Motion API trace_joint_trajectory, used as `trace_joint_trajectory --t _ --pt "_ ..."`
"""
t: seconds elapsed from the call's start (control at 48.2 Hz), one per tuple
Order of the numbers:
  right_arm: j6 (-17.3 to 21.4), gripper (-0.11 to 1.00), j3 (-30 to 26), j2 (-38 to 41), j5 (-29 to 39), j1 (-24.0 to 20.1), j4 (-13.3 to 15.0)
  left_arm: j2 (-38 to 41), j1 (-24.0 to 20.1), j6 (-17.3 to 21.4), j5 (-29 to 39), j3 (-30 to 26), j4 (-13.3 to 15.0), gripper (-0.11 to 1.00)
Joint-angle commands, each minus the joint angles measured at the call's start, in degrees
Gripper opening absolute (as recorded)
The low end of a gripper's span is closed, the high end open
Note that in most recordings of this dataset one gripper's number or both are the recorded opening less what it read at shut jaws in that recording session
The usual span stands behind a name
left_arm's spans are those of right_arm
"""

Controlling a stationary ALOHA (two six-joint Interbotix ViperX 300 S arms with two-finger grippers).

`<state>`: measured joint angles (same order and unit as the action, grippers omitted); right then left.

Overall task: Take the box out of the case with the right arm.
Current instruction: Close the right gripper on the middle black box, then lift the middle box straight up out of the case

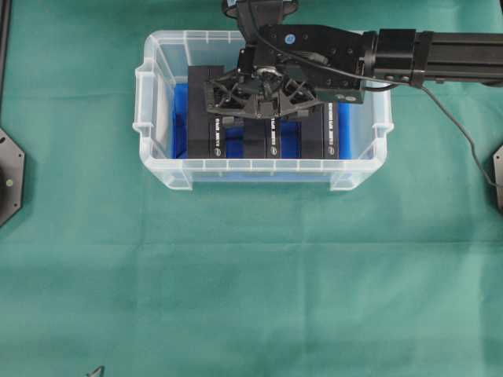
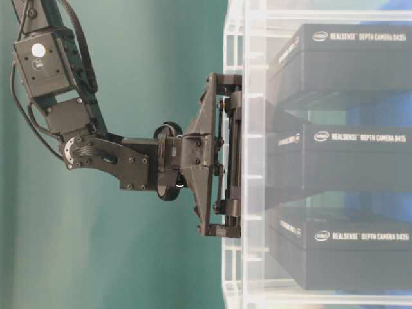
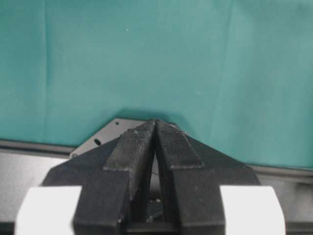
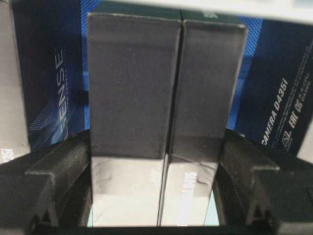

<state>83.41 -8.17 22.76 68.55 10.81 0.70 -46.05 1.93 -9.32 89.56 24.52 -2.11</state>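
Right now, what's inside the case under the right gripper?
The case holds black boxes standing on a blue sheet. The right gripper covers the middle one from above; its wrist view shows a box between the fingers. The exact count is three.

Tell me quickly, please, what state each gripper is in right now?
Left gripper: shut, holding nothing, over the green cloth.
Right gripper: fingers on either side of the middle box in the case; a firm grip cannot be told.
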Motion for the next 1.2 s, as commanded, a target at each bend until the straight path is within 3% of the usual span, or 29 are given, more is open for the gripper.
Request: trace_joint_trajectory --t 0.0,0.124,0.353,1.183 --pt "-0.1 0.65 -1.5 -1.4 0.3 -0.3 -0.1 0.4 -0.2 0.1 -0.2 -1.6 -0.2 0.00" --pt "-0.1 0.65 -1.9 -1.9 1.1 -0.3 -0.4 0.4 -0.2 0.1 -0.2 -1.7 -0.2 0.00" --pt "0.0 0.65 -6.3 -4.7 8.4 -0.1 -0.1 0.4 -0.2 0.1 -0.2 -1.6 -0.2 0.00" --pt "-0.2 0.65 -33.4 -5.2 33.7 -0.1 3.3 0.1 -0.2 0.1 -0.2 -1.7 -0.2 0.00"
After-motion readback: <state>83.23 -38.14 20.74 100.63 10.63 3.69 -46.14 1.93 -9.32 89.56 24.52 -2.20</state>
